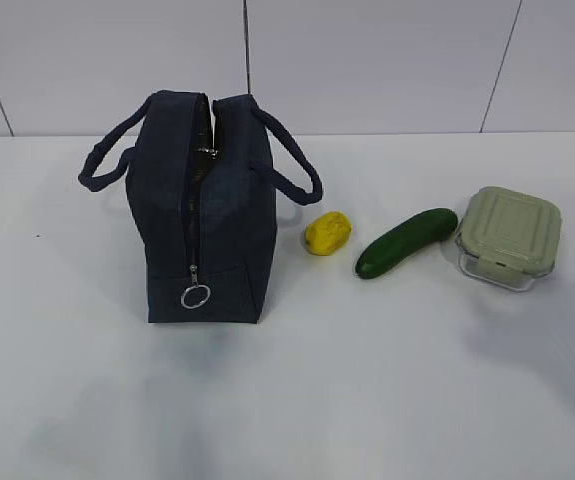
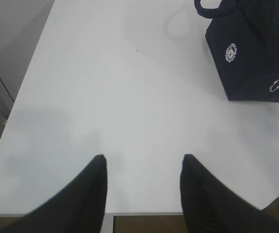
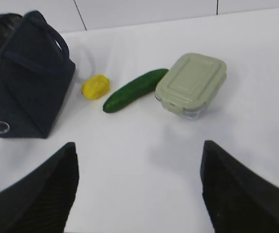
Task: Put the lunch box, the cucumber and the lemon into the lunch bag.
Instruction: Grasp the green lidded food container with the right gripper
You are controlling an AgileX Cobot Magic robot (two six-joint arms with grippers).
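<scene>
White table, seen at a slant from the front, pale panelled wall behind.

At left: dark navy lunch bag, standing upright on its base, narrow end facing the camera. Two padded loop handles, one drooping out to each side. Zipper running down the facing end, slider near the bottom, silver ring pull hanging from it. Top of the bag parted slightly. Round white logo on one broad side, seen only from the left wrist.

Just right of the bag, near but apart from it: small yellow lemon, resting on the table.

Further right: dark green cucumber, lying at a slant, its far end close to the lunch box; touching or not, cannot tell.

At far right: lunch box, square and clear, sage-green ribbed lid on, sitting flat on the table. All three items outside the bag.

Left gripper, shown only from its wrist camera: two dark fingers apart, nothing between them, above bare table, bag well away at upper right.

Right gripper, likewise from its wrist camera: fingers spread wide, empty, above bare table with bag, lemon, cucumber and box ahead.
</scene>
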